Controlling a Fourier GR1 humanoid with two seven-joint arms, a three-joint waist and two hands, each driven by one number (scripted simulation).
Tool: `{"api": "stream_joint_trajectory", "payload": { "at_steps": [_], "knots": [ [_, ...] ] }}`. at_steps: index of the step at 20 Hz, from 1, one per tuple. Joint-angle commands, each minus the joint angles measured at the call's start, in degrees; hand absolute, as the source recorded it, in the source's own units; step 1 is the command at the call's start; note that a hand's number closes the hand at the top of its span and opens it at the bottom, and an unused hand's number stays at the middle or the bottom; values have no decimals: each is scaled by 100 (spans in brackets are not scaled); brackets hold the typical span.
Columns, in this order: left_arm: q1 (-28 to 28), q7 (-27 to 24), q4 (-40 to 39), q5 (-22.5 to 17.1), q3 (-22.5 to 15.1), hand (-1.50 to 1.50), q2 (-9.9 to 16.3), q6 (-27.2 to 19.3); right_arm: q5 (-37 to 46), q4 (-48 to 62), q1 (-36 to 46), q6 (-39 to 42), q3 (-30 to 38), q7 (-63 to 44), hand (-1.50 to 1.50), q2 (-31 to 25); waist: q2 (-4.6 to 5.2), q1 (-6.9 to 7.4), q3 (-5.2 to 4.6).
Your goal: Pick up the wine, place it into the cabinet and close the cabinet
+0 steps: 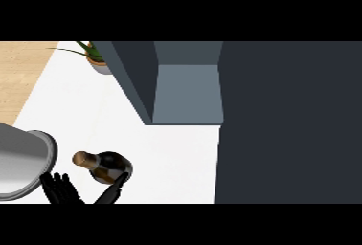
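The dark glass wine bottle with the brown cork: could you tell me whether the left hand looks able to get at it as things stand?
Probably yes: the left hand is open right beside the dark glass wine bottle, its thumb at the bottle's base, with nothing between them.

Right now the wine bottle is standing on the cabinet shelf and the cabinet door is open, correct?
Not quite. The head view shows the wine bottle on the white counter beside the hand, not on the shelf. The cabinet door is open.
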State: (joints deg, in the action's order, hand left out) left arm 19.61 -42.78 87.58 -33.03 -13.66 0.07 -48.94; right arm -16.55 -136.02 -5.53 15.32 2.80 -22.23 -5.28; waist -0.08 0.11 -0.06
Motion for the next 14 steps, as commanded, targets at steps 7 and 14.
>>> {"api": "stream_joint_trajectory", "payload": {
  "at_steps": [7,14],
  "knots": [
    [-621,-956,-1534,-869,299,-150,-6,784,-400,-82,-77,225,331,-30,-150,-125,5,-18,4],
    [-1033,-1154,-2173,-1096,369,-150,-7,965,-351,-293,373,-192,300,-706,-150,-154,6,-16,4]
  ]
}}
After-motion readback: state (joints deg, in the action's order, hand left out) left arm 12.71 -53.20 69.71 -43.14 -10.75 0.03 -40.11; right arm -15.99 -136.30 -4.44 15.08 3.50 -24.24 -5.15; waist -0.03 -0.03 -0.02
